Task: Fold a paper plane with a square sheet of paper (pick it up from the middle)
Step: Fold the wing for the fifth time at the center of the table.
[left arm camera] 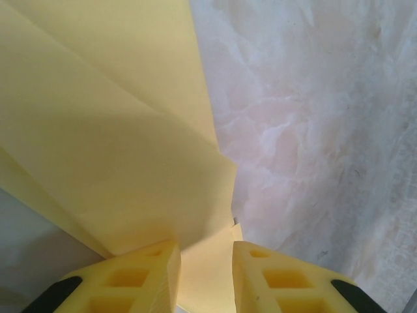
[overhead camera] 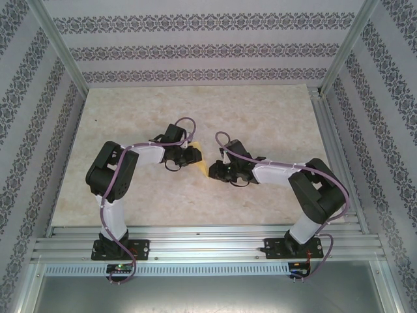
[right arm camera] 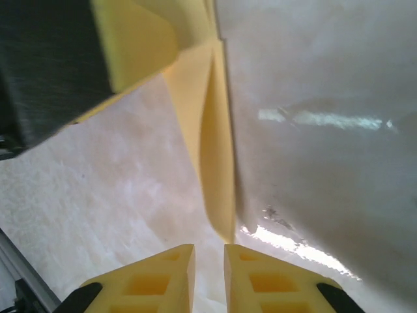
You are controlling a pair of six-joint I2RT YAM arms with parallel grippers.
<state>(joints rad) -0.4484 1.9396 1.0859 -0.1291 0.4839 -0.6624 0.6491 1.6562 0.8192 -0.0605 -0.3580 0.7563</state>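
The yellow-orange paper (left arm camera: 117, 130), folded into overlapping layers with diagonal creases, lies on the marble tabletop between the two arms (overhead camera: 204, 168). My left gripper (left arm camera: 205, 251) sits on its near edge with the jaws apart and a flat flap of the paper showing in the gap between them. In the right wrist view the paper (right arm camera: 212, 143) reads as a narrow pointed strip. Its tip ends just ahead of my right gripper (right arm camera: 208, 251), whose jaws stand slightly apart with nothing between them. One left fingertip (right arm camera: 140, 39) rests on the paper's far end.
Both grippers meet near the table's middle, the left gripper (overhead camera: 194, 156) and the right gripper (overhead camera: 214, 171) close together. Patterned walls and aluminium posts (overhead camera: 62, 49) enclose the marble tabletop (overhead camera: 260, 117). A rail (overhead camera: 208, 238) runs along the near edge.
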